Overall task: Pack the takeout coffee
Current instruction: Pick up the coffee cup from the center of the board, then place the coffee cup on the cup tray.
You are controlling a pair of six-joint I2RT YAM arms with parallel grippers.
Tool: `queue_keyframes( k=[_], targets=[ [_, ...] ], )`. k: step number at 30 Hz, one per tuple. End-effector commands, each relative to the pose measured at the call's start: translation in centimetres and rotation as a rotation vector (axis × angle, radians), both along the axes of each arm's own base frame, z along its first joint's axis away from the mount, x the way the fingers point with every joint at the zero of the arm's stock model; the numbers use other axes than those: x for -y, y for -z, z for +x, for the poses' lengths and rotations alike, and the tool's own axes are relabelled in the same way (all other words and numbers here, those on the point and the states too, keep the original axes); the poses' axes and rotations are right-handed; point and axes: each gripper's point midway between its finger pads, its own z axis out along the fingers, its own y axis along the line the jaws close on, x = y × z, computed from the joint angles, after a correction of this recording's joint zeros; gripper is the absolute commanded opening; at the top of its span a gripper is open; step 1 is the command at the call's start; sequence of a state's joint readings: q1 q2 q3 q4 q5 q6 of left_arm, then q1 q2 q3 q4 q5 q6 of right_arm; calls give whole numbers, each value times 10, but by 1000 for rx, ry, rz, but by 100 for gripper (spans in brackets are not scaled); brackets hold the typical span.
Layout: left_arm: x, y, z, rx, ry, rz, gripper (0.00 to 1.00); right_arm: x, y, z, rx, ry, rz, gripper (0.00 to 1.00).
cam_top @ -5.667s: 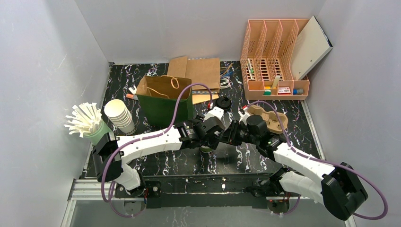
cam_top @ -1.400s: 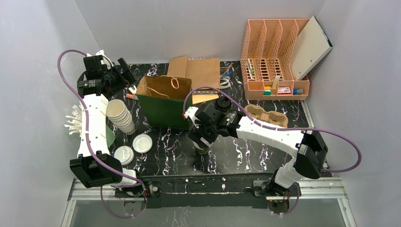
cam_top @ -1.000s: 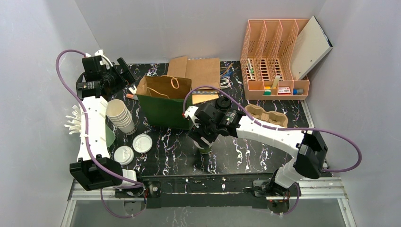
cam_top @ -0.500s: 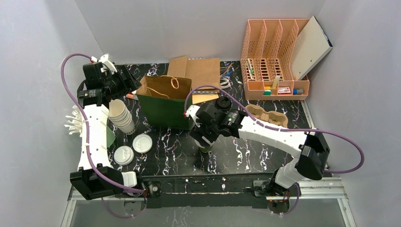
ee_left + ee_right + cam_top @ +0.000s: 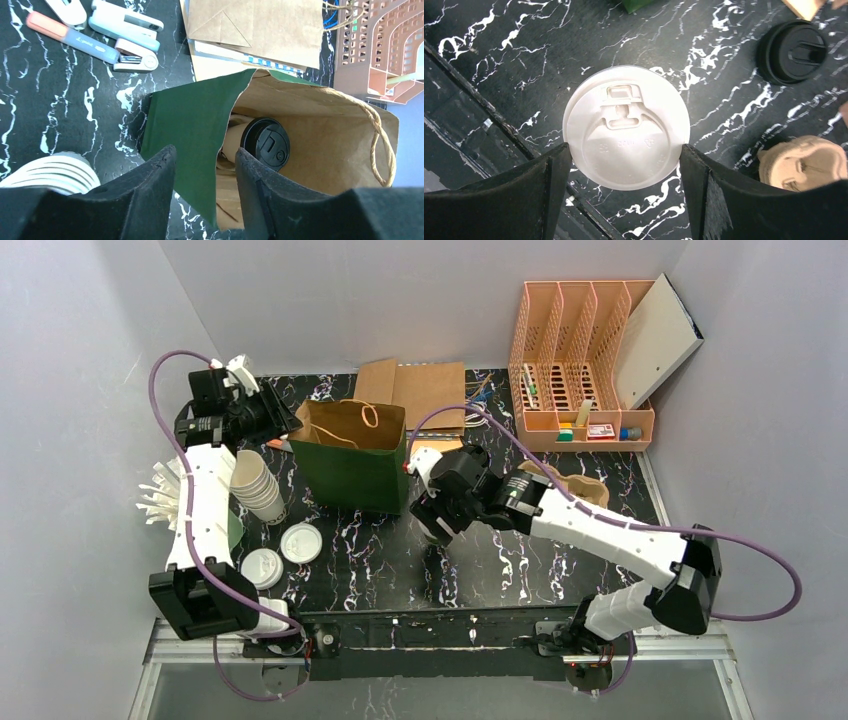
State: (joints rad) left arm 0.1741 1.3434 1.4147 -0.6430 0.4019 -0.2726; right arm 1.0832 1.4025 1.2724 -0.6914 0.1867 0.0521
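Left hand (image 5: pixel 204 160) is closing on the green bag (image 5: pixel 180 120) at its rim, grip unconfirmed, steadying it while right hand (image 5: pixel 624 147) is bringing the clasped white-lidded cup (image 5: pixel 626 125) nearer.

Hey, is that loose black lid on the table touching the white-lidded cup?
Apart. The right wrist view shows a stretch of bare marbled table between the black lid and the white-lidded cup.

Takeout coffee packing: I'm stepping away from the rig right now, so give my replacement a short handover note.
Left gripper: open, fingers straddling the green bag rim.
Right gripper: shut on the white-lidded cup, beside the bag.
Done: black-lidded cup is inside the bag.
Left: probably steady the bag, then lower the white-lidded cup in beside it.
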Motion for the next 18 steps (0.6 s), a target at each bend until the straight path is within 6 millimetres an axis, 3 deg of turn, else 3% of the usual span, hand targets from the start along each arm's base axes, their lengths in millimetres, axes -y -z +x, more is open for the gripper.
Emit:
queue_keyframes(
  k=[1,6,10,13,18],
  targets=[
    [15,-7,9,18,57,8,43,13,-47,13,106,113,72,78],
    [37,2,14,-7,110,75,35,40,-79,27,182,234,104,76],
    [55,-1,14,6,158,153,13,52,-112,33,236,276,164,74],
    [70,-6,10,28,206,163,1,56,-140,36,286,287,210,72],
    [91,-10,-10,13,273,115,0,63,-181,38,366,276,268,71]
  ],
)
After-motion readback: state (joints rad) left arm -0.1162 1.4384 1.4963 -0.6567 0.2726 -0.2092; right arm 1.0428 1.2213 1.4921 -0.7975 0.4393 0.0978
